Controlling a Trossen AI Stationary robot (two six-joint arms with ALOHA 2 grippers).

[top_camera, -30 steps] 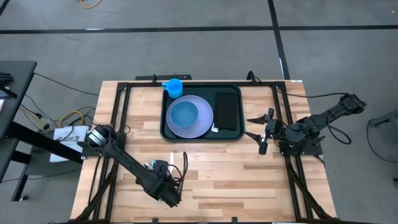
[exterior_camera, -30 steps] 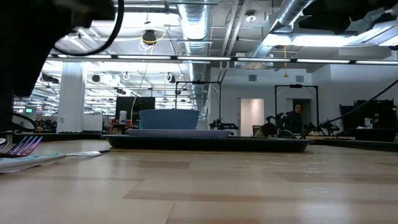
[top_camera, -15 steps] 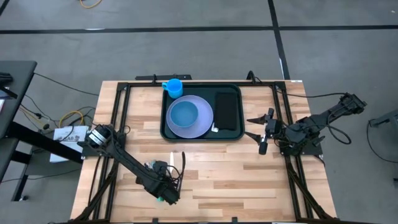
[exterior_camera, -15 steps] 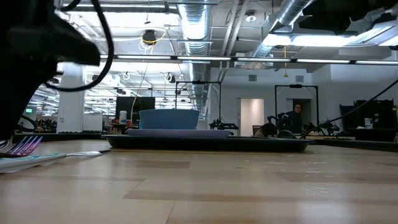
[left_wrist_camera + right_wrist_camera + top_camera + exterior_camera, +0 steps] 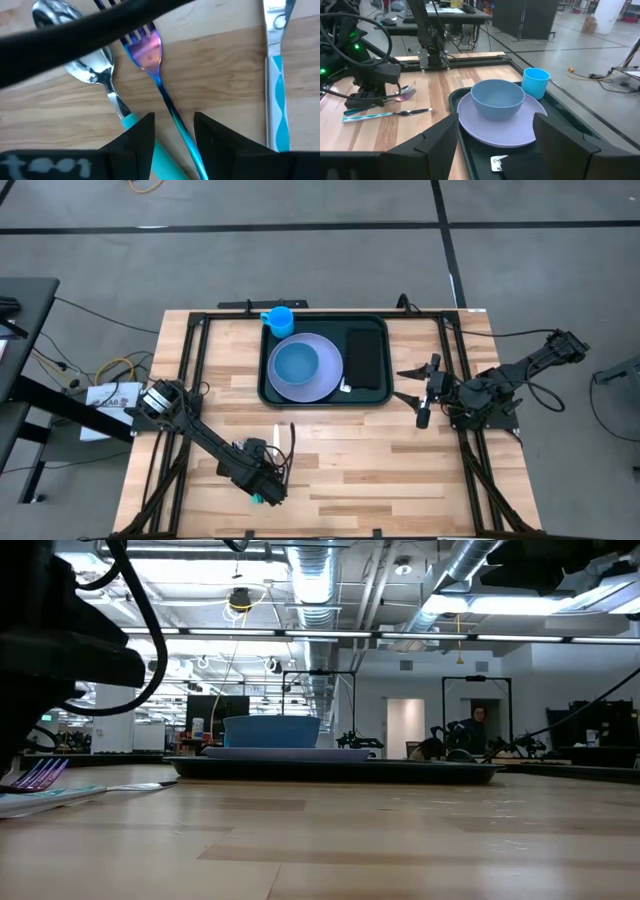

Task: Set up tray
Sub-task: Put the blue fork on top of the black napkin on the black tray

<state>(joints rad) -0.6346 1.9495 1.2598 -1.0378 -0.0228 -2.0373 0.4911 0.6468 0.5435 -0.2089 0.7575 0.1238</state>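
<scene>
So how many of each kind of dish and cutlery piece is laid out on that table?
Tray: 1
Plate: 1
Bowl: 1
Cup: 1
Napkin: 1
Spoon: 1
Fork: 1
Knife: 1
Total: 8

The worktop (image 5: 350,450) is pale wood in glued strips, smooth with a light sheen. The tray (image 5: 590,145) looks like dark green plastic, a little glossy. The plate (image 5: 520,132), bowl (image 5: 497,99) and cup (image 5: 536,82) are smooth matt plastic. The spoon (image 5: 85,60) is polished metal; the fork (image 5: 147,50) has an iridescent metal finish. The knife (image 5: 277,75) has a shiny blade and a teal patterned handle.
</scene>
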